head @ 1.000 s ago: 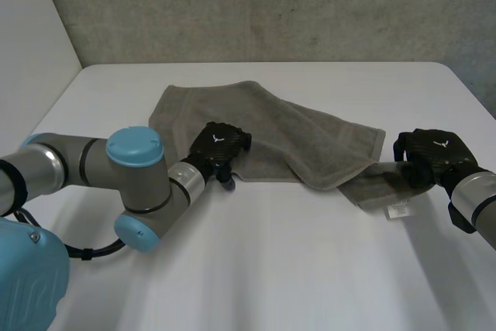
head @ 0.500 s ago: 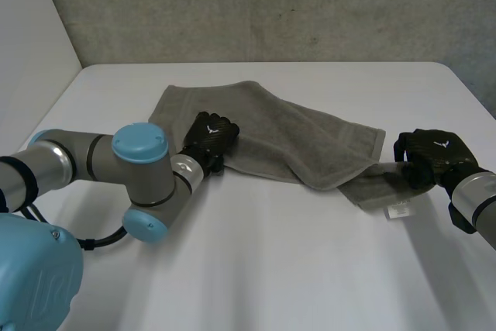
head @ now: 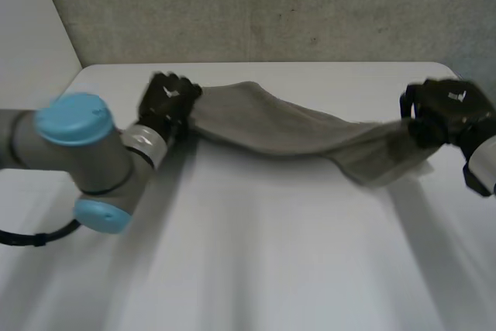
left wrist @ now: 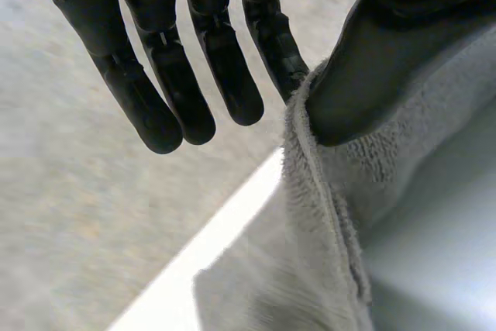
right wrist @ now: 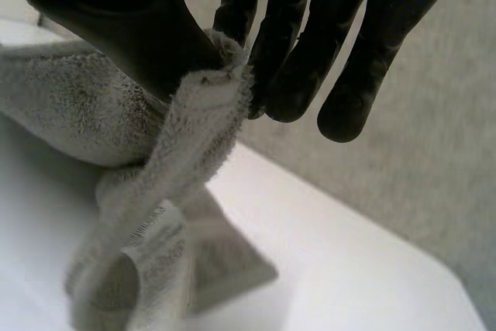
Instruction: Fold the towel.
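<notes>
Head view: the grey towel (head: 294, 125) is stretched as a long band from one hand to the other, one end at the left hand (head: 167, 98) and the other at the right hand (head: 449, 110). It sags in a loose bunch just beside the right hand; whether that bunch touches the table (head: 271, 253) cannot be told.

In the left wrist view the towel (left wrist: 325, 230) hangs from the hand's own thumb (left wrist: 364, 67), which presses its hemmed edge against the nearest finger, while the other fingers (left wrist: 155, 75) stand out straight and clear of the cloth.

In the right wrist view the towel (right wrist: 178, 168) is pinched at a rolled edge between that hand's thumb (right wrist: 132, 29) and its fingertips (right wrist: 287, 60), and drops below the palm in folds.

Both hands are near the table's far edge, well apart from each other. The left arm (head: 85, 153), grey with a light-blue cap, bends behind its hand. A grey speckled wall (head: 271, 5) stands beyond the hands.
</notes>
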Available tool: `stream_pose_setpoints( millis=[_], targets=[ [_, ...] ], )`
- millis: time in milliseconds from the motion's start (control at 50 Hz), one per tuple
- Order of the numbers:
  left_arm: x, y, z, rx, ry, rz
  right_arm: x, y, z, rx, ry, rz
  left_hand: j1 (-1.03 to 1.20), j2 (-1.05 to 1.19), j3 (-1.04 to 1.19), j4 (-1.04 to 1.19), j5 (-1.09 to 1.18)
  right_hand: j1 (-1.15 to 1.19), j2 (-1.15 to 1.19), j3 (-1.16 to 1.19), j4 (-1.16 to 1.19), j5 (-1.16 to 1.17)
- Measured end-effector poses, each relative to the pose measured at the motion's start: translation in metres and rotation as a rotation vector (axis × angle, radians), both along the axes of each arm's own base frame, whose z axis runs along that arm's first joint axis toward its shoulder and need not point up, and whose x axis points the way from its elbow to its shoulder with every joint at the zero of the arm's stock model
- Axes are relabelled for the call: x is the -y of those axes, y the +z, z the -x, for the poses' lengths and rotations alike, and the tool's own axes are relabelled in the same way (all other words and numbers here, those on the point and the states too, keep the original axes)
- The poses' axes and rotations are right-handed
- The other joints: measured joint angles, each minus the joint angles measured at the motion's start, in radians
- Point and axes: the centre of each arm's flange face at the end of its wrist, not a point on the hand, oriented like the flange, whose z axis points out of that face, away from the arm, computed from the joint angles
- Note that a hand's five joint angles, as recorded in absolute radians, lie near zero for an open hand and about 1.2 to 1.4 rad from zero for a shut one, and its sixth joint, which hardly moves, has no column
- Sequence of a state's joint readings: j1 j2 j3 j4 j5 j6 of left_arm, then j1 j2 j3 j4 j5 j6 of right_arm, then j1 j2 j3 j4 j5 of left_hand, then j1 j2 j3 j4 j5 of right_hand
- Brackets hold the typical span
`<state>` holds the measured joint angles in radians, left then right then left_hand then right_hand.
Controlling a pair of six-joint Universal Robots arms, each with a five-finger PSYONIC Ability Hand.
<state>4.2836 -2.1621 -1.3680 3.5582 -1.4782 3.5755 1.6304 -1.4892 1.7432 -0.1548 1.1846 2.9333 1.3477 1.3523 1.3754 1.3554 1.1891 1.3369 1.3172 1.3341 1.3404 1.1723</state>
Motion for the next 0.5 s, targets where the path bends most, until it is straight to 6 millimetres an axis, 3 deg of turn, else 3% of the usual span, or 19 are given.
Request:
stream_pose_setpoints(
  millis=[140, 240, 360, 500],
  targets=[
    [-0.018, 0.052, -0.029, -0.088, 0.036, 0.064, -0.020, 0.052, -0.009, 0.005, 0.097, 0.049, 0.000, 0.000, 0.002, 0.000, 0.000, 0.000, 0.000, 0.000, 0.000, 0.000],
    [-0.040, 0.072, -0.048, -0.157, 0.023, 0.059, -0.036, 0.078, -0.012, -0.002, 0.141, 0.026, 0.000, 0.004, 0.003, 0.000, 0.001, 0.000, 0.000, 0.000, 0.000, 0.000],
    [-0.061, 0.068, -0.071, -0.160, 0.010, 0.022, -0.048, 0.082, -0.011, -0.065, 0.159, -0.025, 0.001, 0.004, 0.004, 0.000, 0.001, 0.000, 0.000, 0.000, 0.000, 0.000],
    [-0.086, 0.040, -0.087, -0.119, -0.024, -0.069, -0.065, 0.059, -0.008, -0.249, 0.196, -0.126, 0.003, 0.004, 0.006, 0.000, 0.001, 0.000, 0.000, 0.000, 0.000, 0.000]
  ],
)
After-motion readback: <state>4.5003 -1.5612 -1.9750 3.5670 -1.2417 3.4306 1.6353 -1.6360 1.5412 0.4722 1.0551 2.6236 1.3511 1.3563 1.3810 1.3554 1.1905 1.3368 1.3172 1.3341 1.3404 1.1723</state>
